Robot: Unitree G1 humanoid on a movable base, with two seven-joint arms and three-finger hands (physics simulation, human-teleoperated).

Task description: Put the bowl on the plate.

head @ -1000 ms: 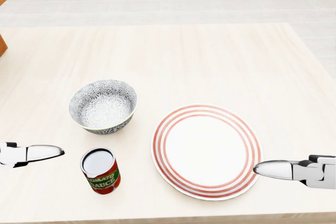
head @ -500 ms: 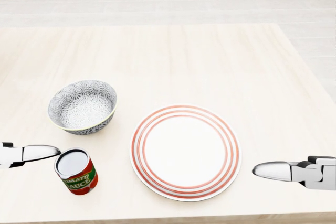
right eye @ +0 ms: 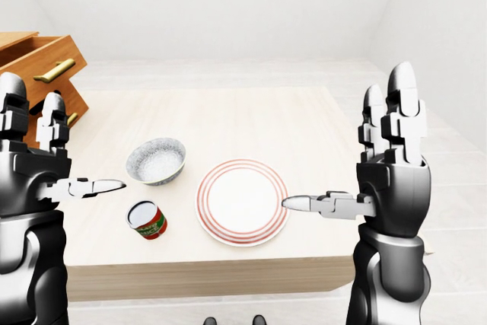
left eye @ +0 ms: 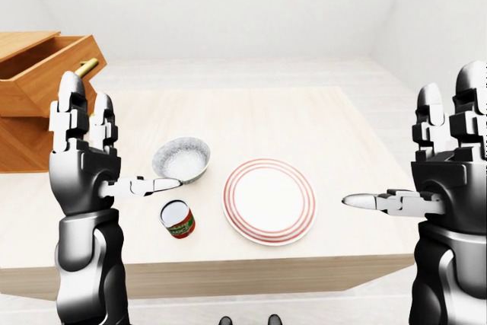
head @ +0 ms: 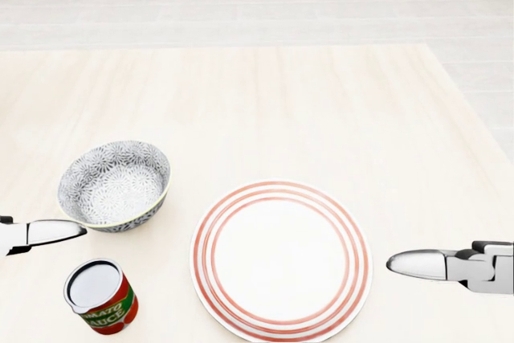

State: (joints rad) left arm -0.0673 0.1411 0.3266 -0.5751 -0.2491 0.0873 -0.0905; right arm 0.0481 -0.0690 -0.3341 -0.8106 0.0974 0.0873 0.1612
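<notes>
The bowl (head: 114, 185) sits at ten o'clock from the plate (head: 281, 190), the desk (head: 321, 110) open beyond, while left hand (left eye: 80, 176) and right hand (right eye: 396, 188) hover, fingers spread, holding nothing.

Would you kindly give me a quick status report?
Left hand and right hand open, raised, holding nothing. Bowl upright on table, left of plate in head view, not yet on it. Tomato sauce can stands near bowl, not between them.
</notes>
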